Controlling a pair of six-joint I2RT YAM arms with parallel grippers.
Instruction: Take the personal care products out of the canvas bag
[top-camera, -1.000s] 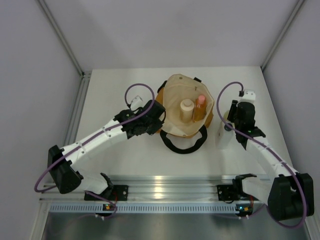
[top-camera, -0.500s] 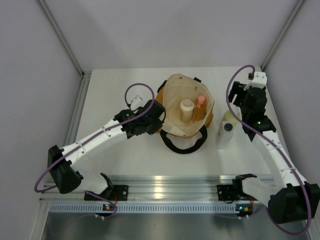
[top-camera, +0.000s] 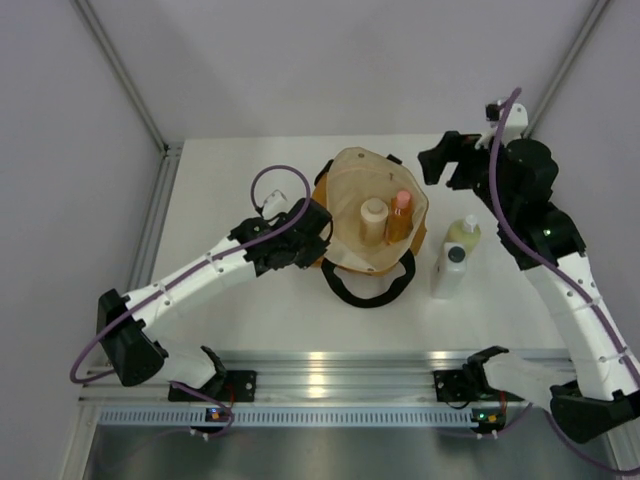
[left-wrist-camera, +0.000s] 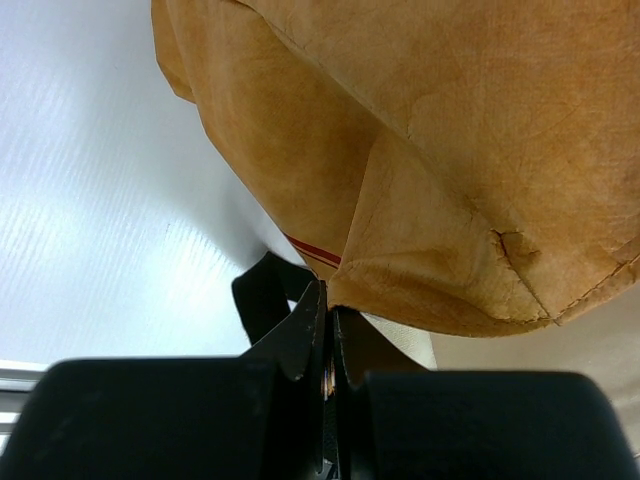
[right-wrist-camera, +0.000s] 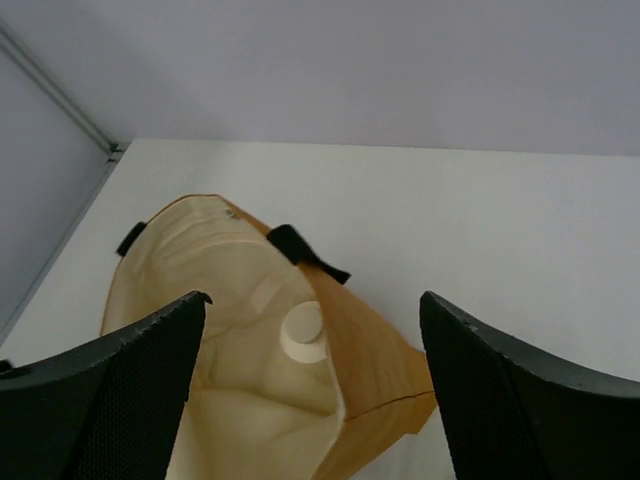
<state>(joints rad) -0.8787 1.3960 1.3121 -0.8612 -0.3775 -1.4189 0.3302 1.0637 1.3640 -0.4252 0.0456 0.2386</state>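
In the top view, the canvas bag (top-camera: 350, 190) is seen open near the middle of the surface's (top-camera: 230, 180) far edge, with the cream-beige bottle (top-camera: 373, 218) and orange bottle (top-camera: 401, 215) inside. The white bottle (top-camera: 450, 268) and yellow-green bottle (top-camera: 464, 232) are set just right of it. The left tool (top-camera: 320, 245) is placed at the bag's left rim and the right tool (top-camera: 440, 165) above its right side. In the left wrist view, that tool is pinched shut on the bag's fabric edge. In the right wrist view, that tool is spread wide, with nothing gripped.

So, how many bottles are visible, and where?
4. The cream-beige bottle and orange bottle are inside the canvas bag; the yellow-green bottle and white bottle stand on the table beside it. Others may be hidden.
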